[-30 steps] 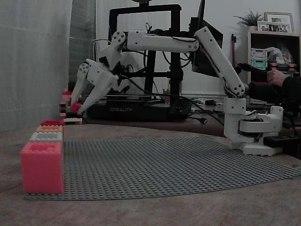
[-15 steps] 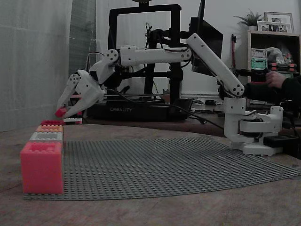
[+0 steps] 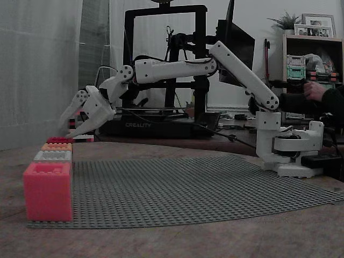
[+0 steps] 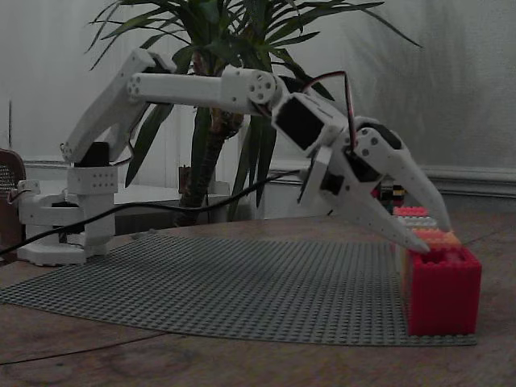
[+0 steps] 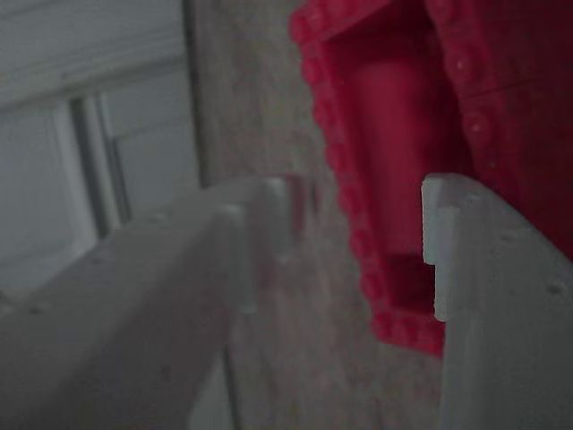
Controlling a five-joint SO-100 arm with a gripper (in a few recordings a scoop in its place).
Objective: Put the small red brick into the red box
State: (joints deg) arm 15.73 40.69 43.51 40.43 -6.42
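Since the earlier frames the pincer (image 3: 65, 129) was lowered over the red box (image 3: 59, 140). Fingers were spread slightly with nothing between. The small red brick was not made out, probably dropped inside. Release step judged done; retreat upward needed next.

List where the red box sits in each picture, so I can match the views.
A fixed view: the red box is at the left edge, the far end of the box row, past the orange box.
A fixed view: the red box is lower right, the nearest in the row.
Wrist view: the red box is upper right, showing its open cavity and studded rim.
Shared landmark: the gripper, tips by that box.
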